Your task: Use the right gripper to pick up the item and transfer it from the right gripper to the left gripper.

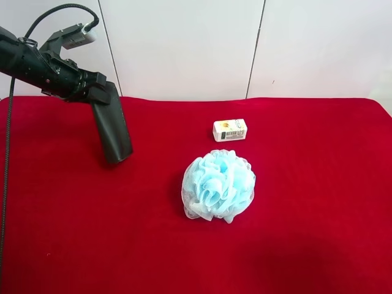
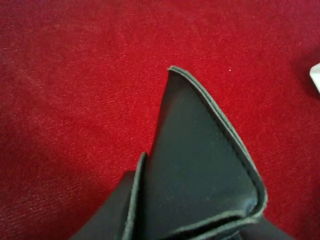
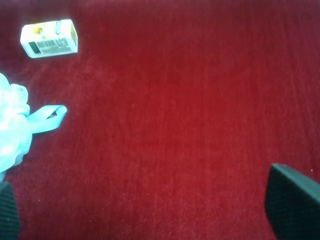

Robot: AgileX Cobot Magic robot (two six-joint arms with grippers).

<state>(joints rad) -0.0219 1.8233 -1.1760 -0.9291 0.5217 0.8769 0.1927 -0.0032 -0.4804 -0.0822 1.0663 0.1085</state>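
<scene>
The item (image 1: pixel 114 130), a flat dark grey-black folded case, hangs downward above the red cloth from the left gripper (image 1: pixel 98 92), which is shut on its upper end. That is the arm at the exterior high view's left. The left wrist view shows the item (image 2: pixel 200 170) seen close, one stitched corner pointing away over the cloth. In the right wrist view the right gripper (image 3: pixel 145 210) stands wide open with nothing between its fingertips (image 3: pixel 290 200), high over bare red cloth. The right arm is out of the exterior high view.
A light-blue mesh pouf (image 1: pixel 218 185) lies mid-table, seen also as the pouf (image 3: pixel 12 125) beside the right gripper. A small white-and-yellow box (image 1: pixel 229 130) sits behind it, the same box (image 3: pixel 49 38). Red cloth (image 1: pixel 306 233) covers the table; a white wall stands behind.
</scene>
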